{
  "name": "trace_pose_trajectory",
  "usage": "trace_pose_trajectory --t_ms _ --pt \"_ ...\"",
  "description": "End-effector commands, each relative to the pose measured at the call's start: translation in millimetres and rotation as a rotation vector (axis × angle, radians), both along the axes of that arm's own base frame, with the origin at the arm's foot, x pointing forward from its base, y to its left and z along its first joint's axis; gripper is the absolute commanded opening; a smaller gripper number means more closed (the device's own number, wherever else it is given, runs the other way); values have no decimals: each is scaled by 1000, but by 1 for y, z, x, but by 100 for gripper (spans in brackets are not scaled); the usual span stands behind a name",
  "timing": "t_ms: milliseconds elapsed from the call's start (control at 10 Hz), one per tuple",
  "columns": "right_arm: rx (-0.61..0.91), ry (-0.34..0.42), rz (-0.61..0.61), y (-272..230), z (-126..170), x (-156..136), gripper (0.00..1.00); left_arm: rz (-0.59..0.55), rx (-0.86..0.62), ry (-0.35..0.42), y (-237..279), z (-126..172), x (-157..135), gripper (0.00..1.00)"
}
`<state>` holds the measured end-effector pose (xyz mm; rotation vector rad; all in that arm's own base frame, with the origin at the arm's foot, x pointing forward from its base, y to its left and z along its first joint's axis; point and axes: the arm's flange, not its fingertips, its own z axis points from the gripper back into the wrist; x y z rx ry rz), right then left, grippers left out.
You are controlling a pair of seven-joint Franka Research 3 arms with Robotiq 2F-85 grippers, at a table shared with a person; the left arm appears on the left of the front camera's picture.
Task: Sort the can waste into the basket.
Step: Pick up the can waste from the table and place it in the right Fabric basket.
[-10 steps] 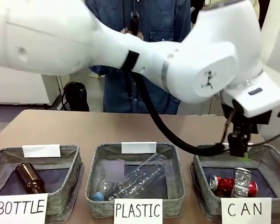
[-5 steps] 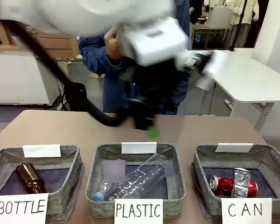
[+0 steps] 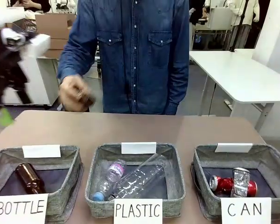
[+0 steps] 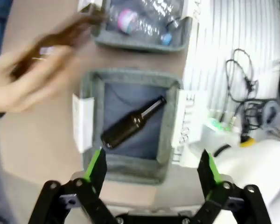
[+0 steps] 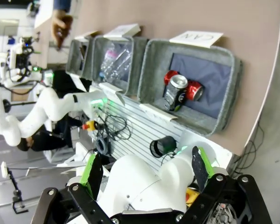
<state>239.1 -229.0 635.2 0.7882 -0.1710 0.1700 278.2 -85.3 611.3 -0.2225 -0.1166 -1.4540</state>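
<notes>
Two dented cans lie inside the grey basket (image 3: 269,161) signed "CAN" at the right: a shiny red can (image 3: 220,184) and a dark can with silver ends (image 3: 241,181) across it. In the right wrist view the same basket (image 5: 150,70) holds both cans (image 5: 179,91), far beyond my right gripper (image 5: 144,170), which is open and empty. At the far left edge of the front view my left gripper (image 3: 3,112) is blurred. It stands open and empty (image 4: 151,168) above the BOTTLE basket (image 4: 167,121).
A person in a denim shirt stands at the far side, one hand (image 3: 75,94) holding a brown bottle over the table's left part. The BOTTLE basket (image 3: 73,163) holds a brown bottle (image 3: 28,178). The PLASTIC basket (image 3: 176,168) holds clear bottles.
My left arm has swung from over the CAN basket across the table to the far left. The person's hand with a brown bottle has come into view. The cans have not moved.
</notes>
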Motion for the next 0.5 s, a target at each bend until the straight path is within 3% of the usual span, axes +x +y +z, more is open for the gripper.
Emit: trace_pose_trajectory --t_ms 0,200,300,400 --pt "10 4 -15 1 4 1 100 146 -62 128 59 25 7 100" --pt "10 4 -15 1 4 1 100 394 -68 242 163 52 -14 100" --pt "10 4 -15 1 4 1 100 527 -127 254 211 65 -36 100" --pt "10 4 -15 1 4 1 100 820 -131 252 253 76 -69 100"
